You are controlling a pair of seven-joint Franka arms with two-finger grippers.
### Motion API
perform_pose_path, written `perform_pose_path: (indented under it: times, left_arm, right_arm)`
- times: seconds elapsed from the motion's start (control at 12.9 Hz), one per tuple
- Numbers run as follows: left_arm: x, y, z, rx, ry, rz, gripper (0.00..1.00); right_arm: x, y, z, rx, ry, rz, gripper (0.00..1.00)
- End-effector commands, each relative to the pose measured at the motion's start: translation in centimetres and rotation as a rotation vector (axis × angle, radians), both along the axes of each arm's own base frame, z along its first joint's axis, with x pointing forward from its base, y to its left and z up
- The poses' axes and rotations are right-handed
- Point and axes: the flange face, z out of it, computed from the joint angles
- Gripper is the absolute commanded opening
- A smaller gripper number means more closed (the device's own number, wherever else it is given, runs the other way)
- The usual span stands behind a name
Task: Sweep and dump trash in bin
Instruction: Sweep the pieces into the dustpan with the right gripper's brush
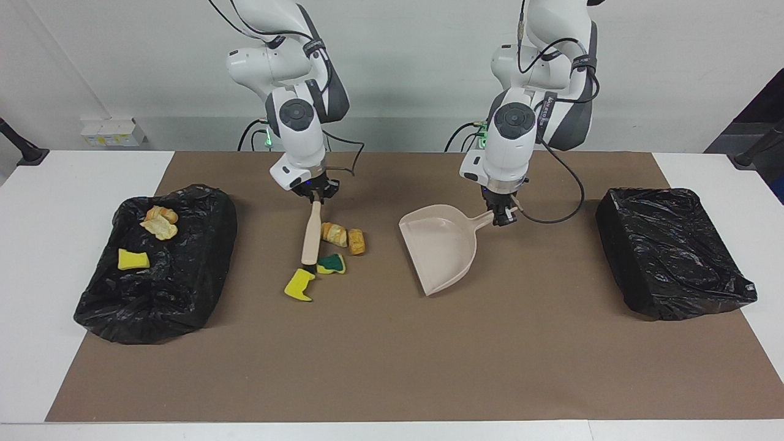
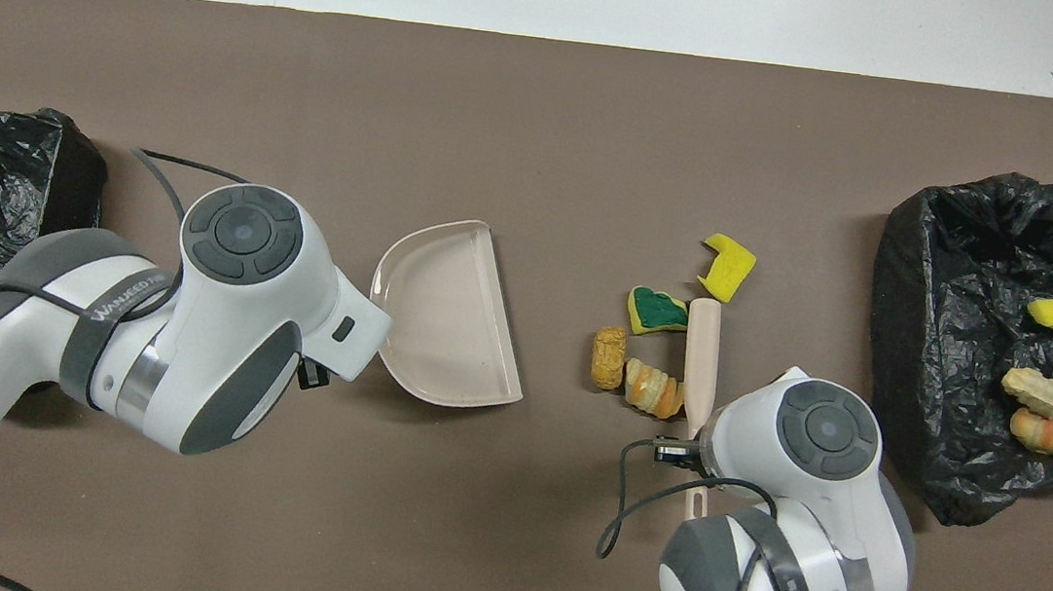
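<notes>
Facing view is showing the right jaws (image 1: 315,195) clenching the top of a brush (image 1: 310,236), which is slanting down to the desk (image 1: 392,367) mat. Four scraps are lying loose by its lower end: a yellow chunk (image 1: 299,285) just past the tip, farther from the robots; a green-topped sponge (image 1: 332,264) touching the tip on the dustpan's side; and a bread piece (image 1: 334,234) and a crust (image 1: 356,241) beside the handle. All four are sitting lower than the jaws and apart from them. Three more scraps (image 1: 150,236) are lying in the black-lined bin (image 1: 156,263) at the right arm's end. The left jaws (image 1: 506,214) are gripping the handle of the dustpan (image 1: 441,248), which is sitting mid-desk, well apart from the loose scraps. A second bin (image 1: 670,251) is standing at the left arm's end.
</notes>
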Motion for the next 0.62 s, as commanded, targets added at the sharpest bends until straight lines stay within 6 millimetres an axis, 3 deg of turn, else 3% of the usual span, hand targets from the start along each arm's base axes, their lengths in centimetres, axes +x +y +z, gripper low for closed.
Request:
perform_pose_path:
  times: [0.0, 0.08, 0.16, 0.31, 0.54]
  left_arm:
    - [-2.8, -0.4, -1.5, -0.034, -0.013, 0.03, 0.0]
    - [-2.9, -0.4, -2.2, -0.042, -0.029, 0.052, 0.0]
    - [-3.2, -1.0, -2.9, -0.049, -0.038, 0.055, 0.0]
    - [-3.0, -1.2, -3.0, -0.06, -0.06, 0.081, 0.0]
    - [-2.9, -1.3, -3.0, -0.079, -0.062, 0.111, 0.0]
  right_arm:
    - [0.7, 2.3, 0.5, 0.061, 0.011, -0.024, 0.0]
    - [0.8, 3.2, 0.0, 0.071, 0.024, -0.037, 0.0]
    - [0.6, 5.5, -0.2, 0.071, 0.028, -0.034, 0.0]
    - [1.4, 8.2, -0.1, 0.073, 0.023, -0.051, 0.0]
    - [2.2, 14.9, -0.4, 0.121, 0.025, 0.002, 0.0]
